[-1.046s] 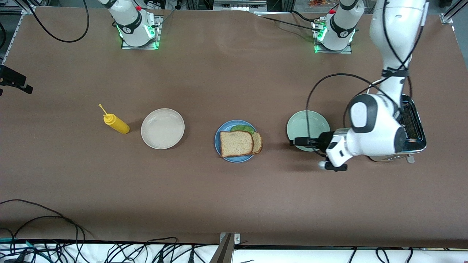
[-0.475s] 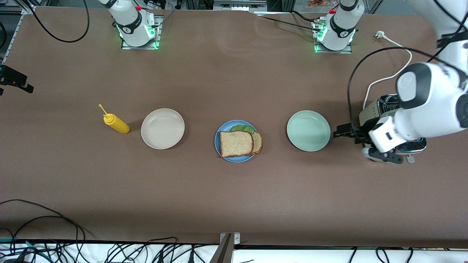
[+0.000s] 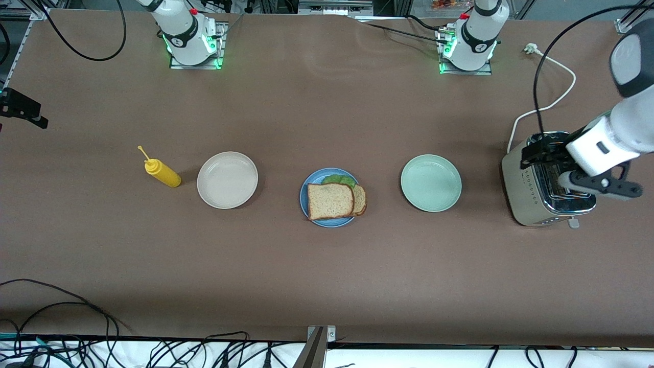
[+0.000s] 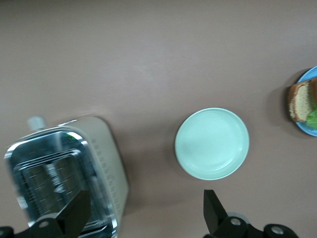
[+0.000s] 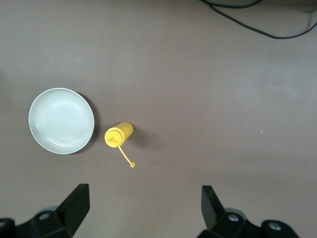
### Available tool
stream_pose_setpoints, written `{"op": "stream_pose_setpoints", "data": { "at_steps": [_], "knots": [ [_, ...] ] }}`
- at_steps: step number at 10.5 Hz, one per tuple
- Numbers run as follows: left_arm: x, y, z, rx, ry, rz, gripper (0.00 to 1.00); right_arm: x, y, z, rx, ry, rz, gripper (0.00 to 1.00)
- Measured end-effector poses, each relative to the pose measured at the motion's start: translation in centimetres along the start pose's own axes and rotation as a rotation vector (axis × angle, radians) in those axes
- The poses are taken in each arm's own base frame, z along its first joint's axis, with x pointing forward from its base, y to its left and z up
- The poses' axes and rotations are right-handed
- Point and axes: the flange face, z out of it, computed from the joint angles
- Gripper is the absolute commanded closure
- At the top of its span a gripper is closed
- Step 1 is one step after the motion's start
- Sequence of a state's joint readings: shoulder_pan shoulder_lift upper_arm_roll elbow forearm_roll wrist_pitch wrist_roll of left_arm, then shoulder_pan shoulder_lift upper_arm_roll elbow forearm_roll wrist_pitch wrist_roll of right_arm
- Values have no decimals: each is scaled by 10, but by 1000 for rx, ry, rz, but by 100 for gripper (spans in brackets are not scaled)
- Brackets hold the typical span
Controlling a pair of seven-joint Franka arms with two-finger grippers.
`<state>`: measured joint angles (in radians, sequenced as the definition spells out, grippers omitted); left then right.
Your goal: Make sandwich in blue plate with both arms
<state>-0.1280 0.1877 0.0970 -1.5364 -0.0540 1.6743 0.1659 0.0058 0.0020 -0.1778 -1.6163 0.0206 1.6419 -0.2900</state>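
Observation:
The sandwich (image 3: 330, 201) lies on the blue plate (image 3: 312, 180) at the table's middle. Its top brown slice sits offset over a lower slice, with green lettuce (image 3: 339, 179) showing at the edge farther from the front camera. The sandwich's edge (image 4: 298, 101) and the plate's rim (image 4: 308, 75) also show in the left wrist view. My left gripper (image 3: 534, 153) is open and empty in the air over the toaster (image 4: 64, 173), as the left wrist view (image 4: 144, 214) shows. My right gripper (image 5: 142, 208) is open and empty, high over the table at the right arm's end.
A pale green plate (image 3: 430, 183) sits between the blue plate and the silver toaster (image 3: 541, 197). A cream-white plate (image 3: 227, 180) and a yellow squeeze bottle (image 3: 163, 174) lie toward the right arm's end. The toaster's white cord (image 3: 554, 102) trails toward the left arm's base.
My left arm swung away from the pale green plate toward its own end of the table and rose; its gripper is now over the toaster. The sandwich has not moved.

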Motion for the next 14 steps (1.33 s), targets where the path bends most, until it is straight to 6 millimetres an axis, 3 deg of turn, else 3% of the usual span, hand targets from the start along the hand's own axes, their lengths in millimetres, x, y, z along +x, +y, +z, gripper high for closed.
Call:
{"op": "stream_pose_setpoints", "data": {
  "at_steps": [1,3,4,6,11,14],
  "knots": [
    [-8,-2,-18,43,11,5,0,1,-8,-9,4,1,-1,0],
    [-27,-6,-49,58,26,-5,0,9,-44,-16,6,7,24,0],
    [-37,-9,-62,58,33,-25,0,15,-66,-14,8,3,36,0],
    [-52,-7,-81,55,40,-77,0,23,-90,-4,11,-14,18,0],
    [-66,-1,-95,52,38,-111,0,28,-99,1,13,-14,51,0],
    [-68,-6,-100,53,49,-126,0,23,-96,-14,9,11,63,0]
  ]
}}
